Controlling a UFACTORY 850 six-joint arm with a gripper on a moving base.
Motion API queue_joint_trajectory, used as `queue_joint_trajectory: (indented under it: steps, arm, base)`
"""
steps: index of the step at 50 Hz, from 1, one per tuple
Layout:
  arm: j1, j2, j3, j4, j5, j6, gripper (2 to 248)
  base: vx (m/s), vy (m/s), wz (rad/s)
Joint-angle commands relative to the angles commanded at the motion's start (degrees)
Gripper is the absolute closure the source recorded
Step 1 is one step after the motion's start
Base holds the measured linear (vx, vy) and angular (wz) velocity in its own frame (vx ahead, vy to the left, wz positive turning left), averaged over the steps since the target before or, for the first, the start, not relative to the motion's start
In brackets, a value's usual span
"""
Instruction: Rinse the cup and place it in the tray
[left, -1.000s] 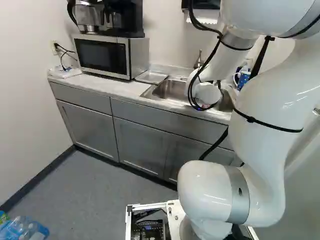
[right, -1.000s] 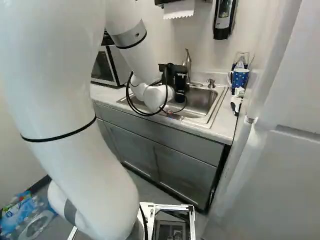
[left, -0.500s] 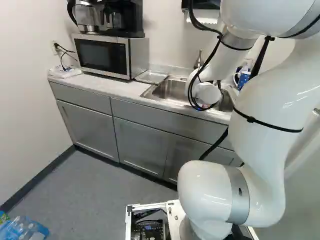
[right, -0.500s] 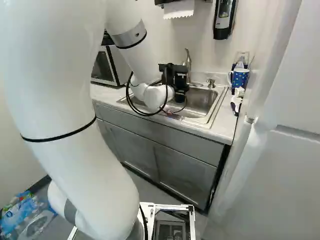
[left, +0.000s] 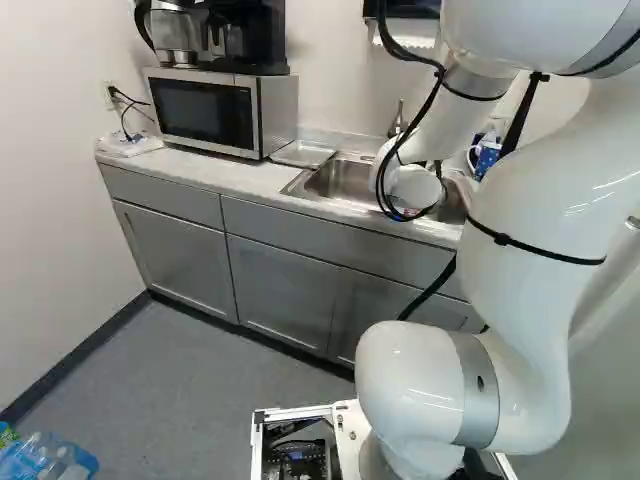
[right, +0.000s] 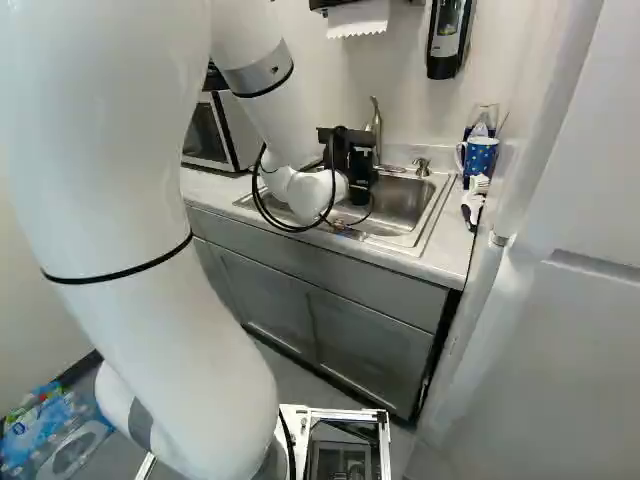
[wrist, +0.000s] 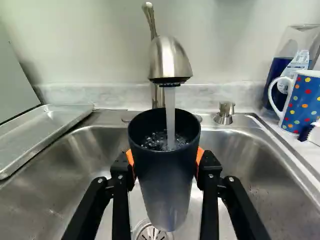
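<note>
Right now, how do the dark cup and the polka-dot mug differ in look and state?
The dark cup is plain, while the polka-dot mug is blue with coloured dots. The mug has a white handle; the cup shows none. The cup is gripped over the sink under running water, whereas the mug stands beside the sink.

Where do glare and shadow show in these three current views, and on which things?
Wrist view: highlights on the faucet and the sink's steel wall; the cup is dark inside its rim. Left base view: small glare streaks on the arm's white shell. Right base view: bright sheen in the sink.
</note>
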Motion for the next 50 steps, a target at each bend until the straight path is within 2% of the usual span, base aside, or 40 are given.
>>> queue_joint_trajectory:
  steps: [38,50]
  arm:
    - [0.0,0.0,0.0,0.0,0.0,0.0,125]
    - [1.1,0.6,0.6,0.0,0.0,0.0,125]
  base:
    - [0.0,0.0,0.0]
    - [0.0,0.0,0.0]
